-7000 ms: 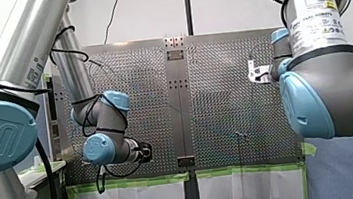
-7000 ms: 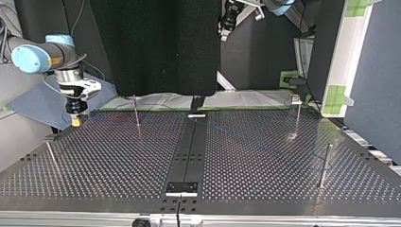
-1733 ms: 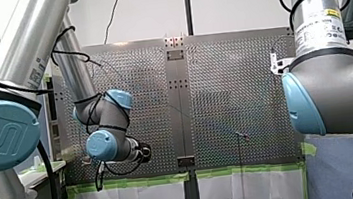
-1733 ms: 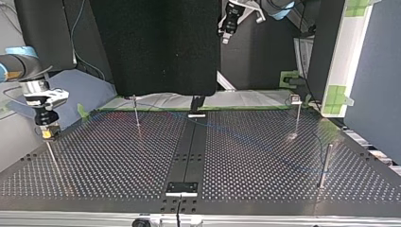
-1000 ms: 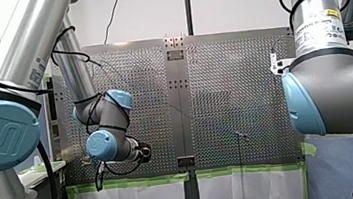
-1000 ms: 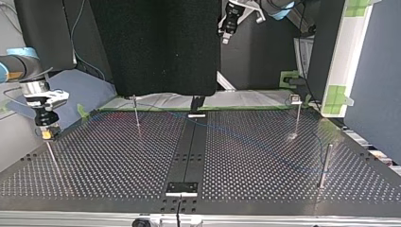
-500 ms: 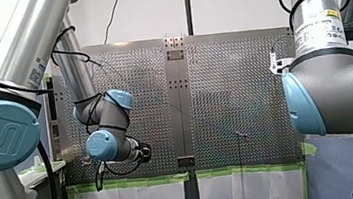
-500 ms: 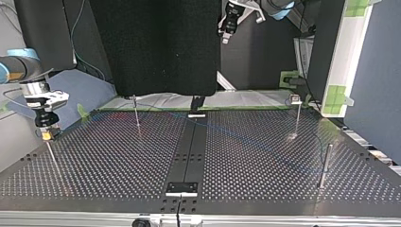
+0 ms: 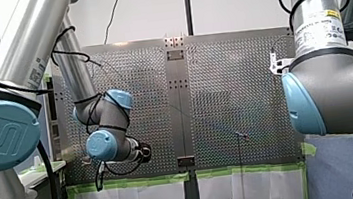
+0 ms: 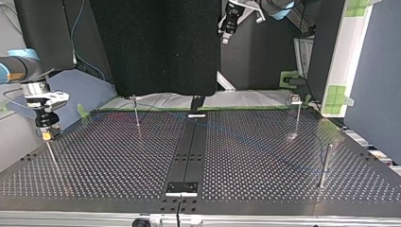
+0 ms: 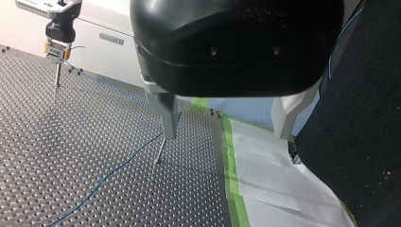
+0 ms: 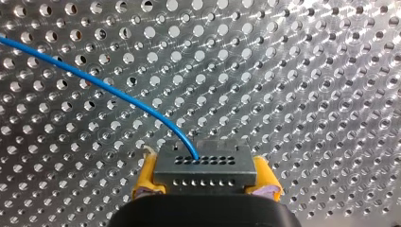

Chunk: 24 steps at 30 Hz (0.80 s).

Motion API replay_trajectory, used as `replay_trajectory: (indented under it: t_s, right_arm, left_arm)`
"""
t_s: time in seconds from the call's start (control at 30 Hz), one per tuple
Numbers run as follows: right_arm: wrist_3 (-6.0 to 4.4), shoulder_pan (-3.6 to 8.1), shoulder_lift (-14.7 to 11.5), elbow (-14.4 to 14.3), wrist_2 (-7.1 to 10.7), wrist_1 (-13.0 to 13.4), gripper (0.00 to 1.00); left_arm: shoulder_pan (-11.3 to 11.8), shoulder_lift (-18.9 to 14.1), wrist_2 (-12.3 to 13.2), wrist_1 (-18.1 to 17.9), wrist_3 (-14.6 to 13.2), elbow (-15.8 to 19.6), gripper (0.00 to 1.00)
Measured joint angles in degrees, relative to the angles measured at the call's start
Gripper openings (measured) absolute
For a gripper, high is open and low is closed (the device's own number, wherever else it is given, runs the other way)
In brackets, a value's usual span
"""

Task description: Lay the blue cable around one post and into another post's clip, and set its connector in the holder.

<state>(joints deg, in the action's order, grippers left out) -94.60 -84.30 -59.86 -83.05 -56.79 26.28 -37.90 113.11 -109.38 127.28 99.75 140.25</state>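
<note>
My right jaws are clamped on the connector, with its grey block squeezed between the yellow pads. The blue cable leaves the connector's face and arcs away ahead of those jaws over the perforated worktop.

Seen from across the worktop, the right jaws hang at the top of a thin post, close to the plate's side edge. I cannot tell whether the connector touches the post's head. Inward from them the plate lies open as far as a second post, with the black centre strip beyond it.

My left jaws stand wide with nothing between them, held high above the worktop near its edge of green tape. Just under the tip of the metal finger stands a slim post. The cable runs close by that post, and the finger hides part of it. Ahead of these jaws the plate is bare apart from the cable and two posts.
</note>
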Motion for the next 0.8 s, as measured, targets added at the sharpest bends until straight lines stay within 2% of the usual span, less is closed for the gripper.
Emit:
replay_trajectory:
  t_s: [0.8]
  right_arm:
    - [-0.33,-0.21,0.3,0.8,-0.08,-0.1,0.00]
  left_arm:
    - [0.0,0.0,0.1,0.0,0.0,0.0,0.98]
